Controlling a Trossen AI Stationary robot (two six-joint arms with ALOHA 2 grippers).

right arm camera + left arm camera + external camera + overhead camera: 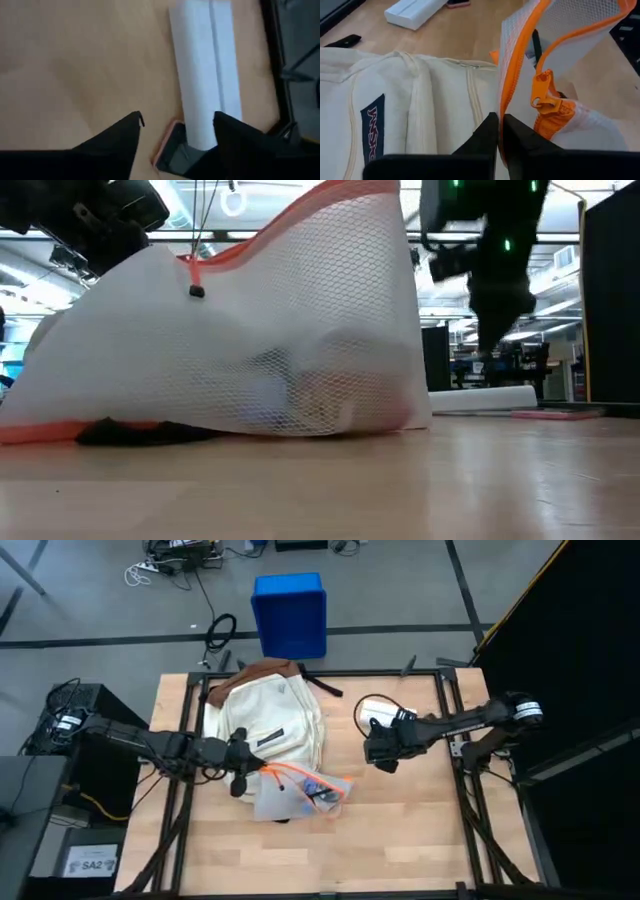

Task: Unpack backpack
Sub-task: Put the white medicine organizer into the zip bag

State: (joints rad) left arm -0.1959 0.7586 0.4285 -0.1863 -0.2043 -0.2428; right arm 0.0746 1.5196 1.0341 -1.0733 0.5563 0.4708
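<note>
Pinching the orange edge of the mesh pouch [560, 60], the left gripper [500, 131] has its fingers clamped nearly together on the binding, just by the orange zipper pull [542, 92]. In the high view the left gripper [238, 762] sits approx. centre-left of the table [420, 830], its arm coming in level from 9 o'clock, wrist turned toward 3. Pouch [300, 790] hangs from it and lies on the wood at approx. 5 o'clock from the gripper, dark and pale items showing inside; low view shows it as a raised tent of white netting [300, 330] w/ orange trim, blocking most of that view. Backpack [265, 720] lies flat at 12 o'clock from the left gripper, touching the pouch; cream woven fabric, brown base toward the far edge, dark logo patch [374, 127] on the front pocket. Right gripper [383, 752] hovers right of centre, arm reaching in from 3 o'clock, fingers spread wide w/ nothing between them [177, 127]. Under it: a long white box [207, 75] and a pink-edged phone [172, 150], box overlapping the phone's edge. Beyond the table at 12 o'clock, a blue bin [290, 612] on the floor.
</note>
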